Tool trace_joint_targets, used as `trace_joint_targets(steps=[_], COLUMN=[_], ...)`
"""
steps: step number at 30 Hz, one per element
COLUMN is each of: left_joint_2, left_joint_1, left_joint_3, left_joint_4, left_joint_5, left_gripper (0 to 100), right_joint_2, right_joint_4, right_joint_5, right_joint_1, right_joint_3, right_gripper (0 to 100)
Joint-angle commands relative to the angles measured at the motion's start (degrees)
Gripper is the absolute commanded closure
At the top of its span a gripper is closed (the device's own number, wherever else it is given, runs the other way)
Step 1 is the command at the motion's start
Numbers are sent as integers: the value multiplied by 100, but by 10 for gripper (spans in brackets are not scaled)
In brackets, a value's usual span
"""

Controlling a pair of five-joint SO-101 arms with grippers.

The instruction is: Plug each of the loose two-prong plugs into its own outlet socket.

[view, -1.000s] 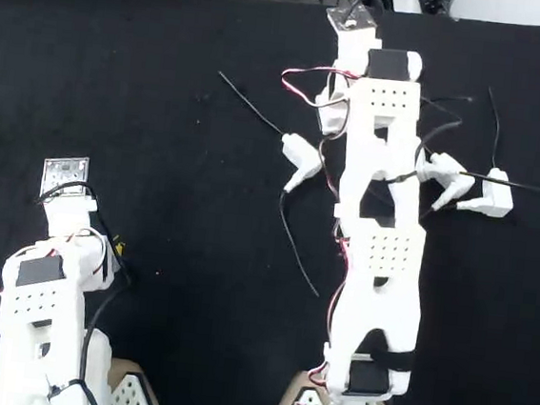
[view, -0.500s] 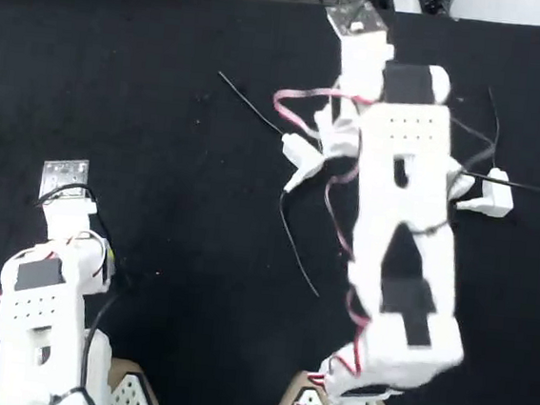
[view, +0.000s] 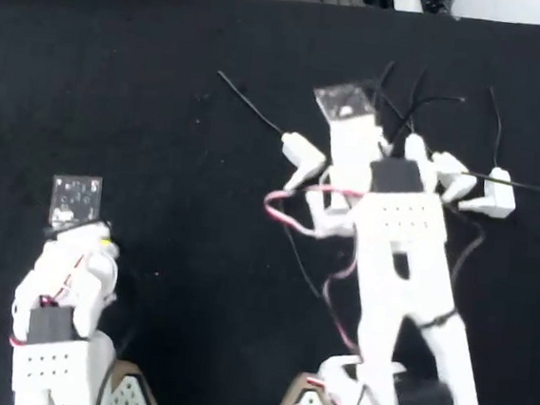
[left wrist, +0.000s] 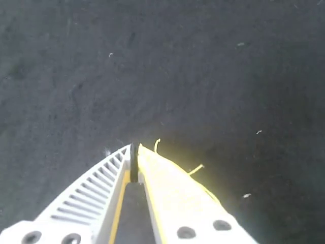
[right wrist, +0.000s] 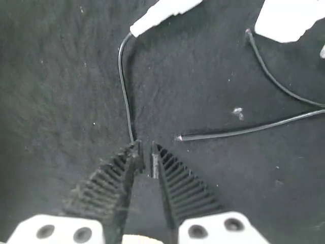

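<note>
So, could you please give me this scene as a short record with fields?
surface: black table
left end effector: shut, empty, over bare table
right end effector: slightly open, empty, above a black cable
white plug: loose on the table beside the right arm
two white corded pieces: loose on the arm's other side, plug or socket unclear

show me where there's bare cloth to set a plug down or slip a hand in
Widest bare patch: the black cloth between the white left arm and the nearest white two-prong plug with its thin black wire. The far-left corner is bare too. Crowded: around the white right arm, where the other white connectors and wires cluster.
</note>
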Motion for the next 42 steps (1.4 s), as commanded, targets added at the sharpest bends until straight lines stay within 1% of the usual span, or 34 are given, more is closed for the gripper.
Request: trace_joint_targets(steps=[1, 4, 8, 12, 15, 19, 23, 28, 31, 34, 35, 37, 40, 42], left_joint_2=[-730, -519, -563, -624, -624, -624, -624, -624, -624, -624, -624, -633, -624, -624], left_joint_1=[119, 154, 163, 549, 673, 664, 673, 664, 664, 690, 690, 673, 699, 681], left_joint_3=[31, 84, 207, 391, 391, 391, 391, 391, 391, 391, 391, 382, 391, 391], left_joint_4=[316, 149, 70, 62, 62, 105, 114, 123, 132, 615, 914, 1565, 1415, 1415], left_joint_5=[-9, -9, -9, -53, -53, -53, -35, -35, -44, -26, -26, -44, -26, -26], left_gripper=[970, 970, 970, 970, 970, 970, 970, 970, 970, 970, 970, 970, 970, 970], right_joint_2=[-602, -945, -1411, -2070, -2659, -3538, -4602, -6281, -7415, -8532, -8646, -8523, -8418, -8462], right_joint_4=[-404, -738, -1231, -1327, -1327, -1407, -1846, -2321, -2119, -1371, -1143, -1152, -1327, -1248], right_joint_5=[-53, -53, -53, -53, -53, -44, -53, -53, -53, -114, -246, -598, -941, -976], right_joint_1=[211, 378, 501, 536, 527, 510, 536, 536, 536, 510, 510, 501, 501, 501], right_joint_3=[382, 919, 1763, 2475, 3002, 3785, 4655, 5921, 6642, 6853, 6756, 6774, 6853, 6862], right_gripper=[987, 987, 987, 987, 986, 984, 984, 983, 983, 983, 983, 983, 983, 983])
